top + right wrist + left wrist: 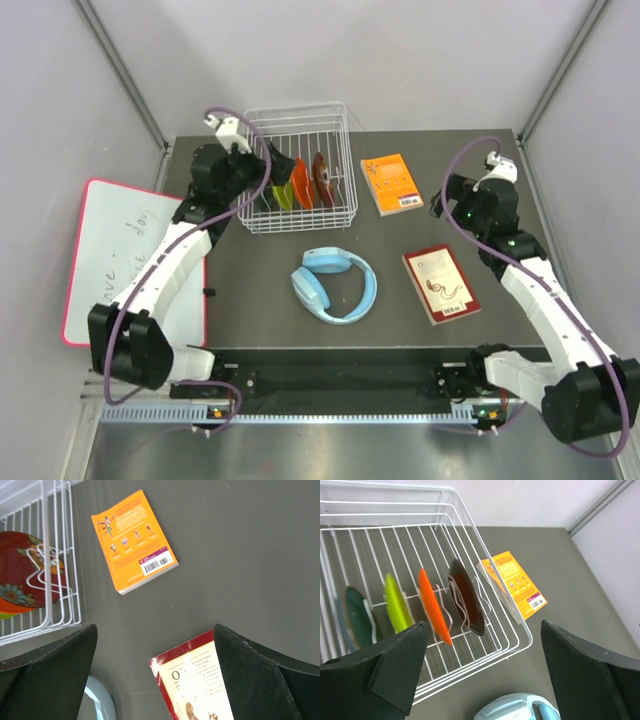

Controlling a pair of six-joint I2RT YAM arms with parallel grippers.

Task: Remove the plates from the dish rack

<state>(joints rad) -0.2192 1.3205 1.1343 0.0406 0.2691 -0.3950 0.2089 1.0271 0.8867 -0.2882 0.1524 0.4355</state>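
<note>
Left wrist view: my left fingers (395,670) gape wide, holding nothing, over the near side of the white wire dish rack (493,565). 4 round plastic plates stand on edge inside: dark teal (355,617), lime green (397,605), orange (432,605), and dark red (467,600) nearest the right rim. My right fingers (50,675) are spread wide too, empty, above bare grey table (250,555) between the orange paperback book (132,542) and the red-edged book (200,685).

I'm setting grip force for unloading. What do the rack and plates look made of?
Rack: thin metal wire, it seems, with a glossy white coating; slim bars crossing in a grid. Plates: probably hard plastic, smooth with a slight sheen; thin rims and saturated colours suggest it, though glazed ceramic cannot be excluded.
</note>
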